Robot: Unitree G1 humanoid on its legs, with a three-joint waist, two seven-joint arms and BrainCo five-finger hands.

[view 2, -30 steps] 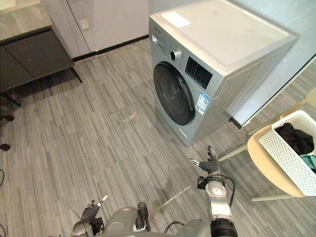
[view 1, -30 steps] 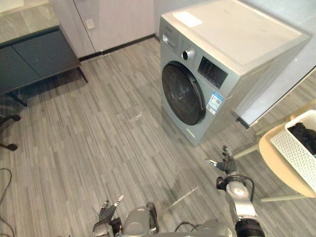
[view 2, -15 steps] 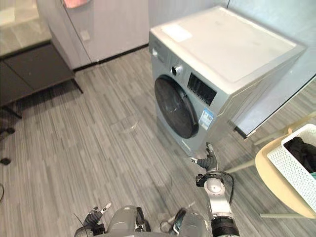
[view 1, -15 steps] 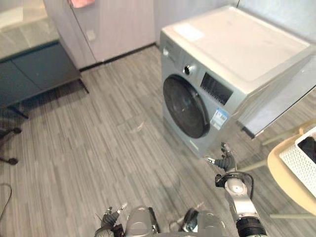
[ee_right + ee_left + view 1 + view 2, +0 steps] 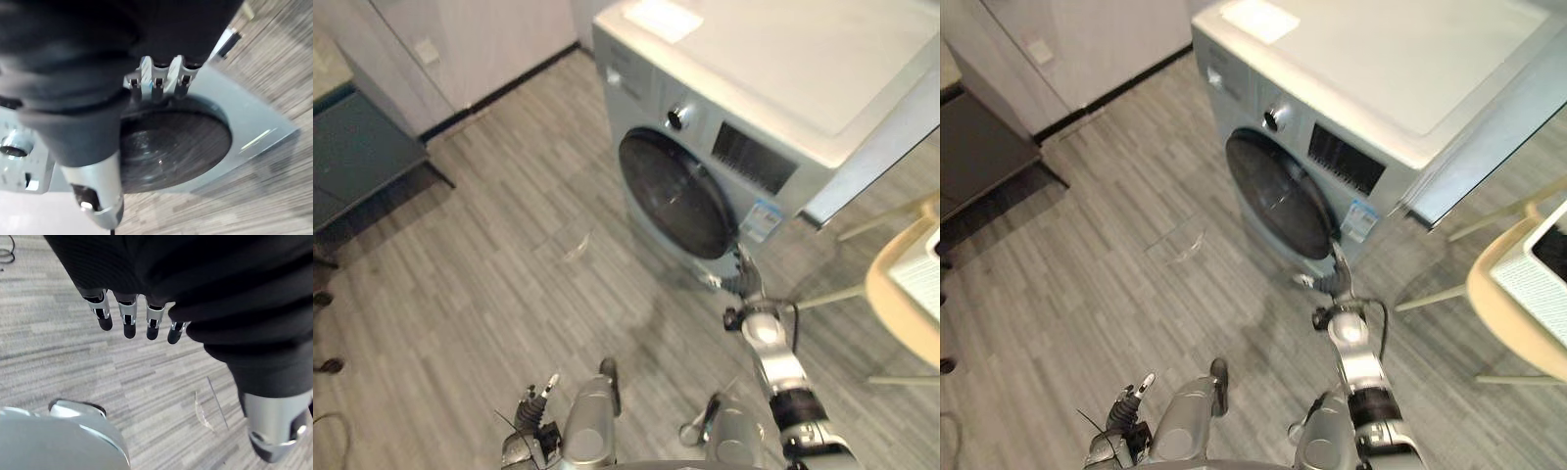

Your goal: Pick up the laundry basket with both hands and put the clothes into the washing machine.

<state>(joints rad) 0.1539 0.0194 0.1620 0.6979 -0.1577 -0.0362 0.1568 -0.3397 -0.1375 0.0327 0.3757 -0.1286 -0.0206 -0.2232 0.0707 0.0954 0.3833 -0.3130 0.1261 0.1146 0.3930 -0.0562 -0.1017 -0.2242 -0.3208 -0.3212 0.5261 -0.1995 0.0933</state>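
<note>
The grey washing machine (image 5: pixel 773 88) stands ahead of me to the right, with its round dark door (image 5: pixel 674 204) closed. My right hand (image 5: pixel 743 281) is stretched out low by the door's lower right edge, and in its wrist view its straight fingers (image 5: pixel 158 78) point at the door (image 5: pixel 186 142). My left hand (image 5: pixel 534 419) hangs low at my left side, open over the floor, fingers (image 5: pixel 128 324) straight. The white laundry basket (image 5: pixel 1536 279), with dark clothes (image 5: pixel 1557 250) inside, sits on a beige chair at the far right, away from both hands.
A dark low cabinet (image 5: pixel 357 162) stands at the back left against the wall. A scrap of clear plastic (image 5: pixel 574 245) lies on the grey plank floor in front of the machine. A grey panel (image 5: pixel 876 147) runs along the washer's right side.
The whole picture has shifted, so the camera has moved towards the machine. My right hand has reached forward, up to the door's lower right edge. The left hand still hangs low.
</note>
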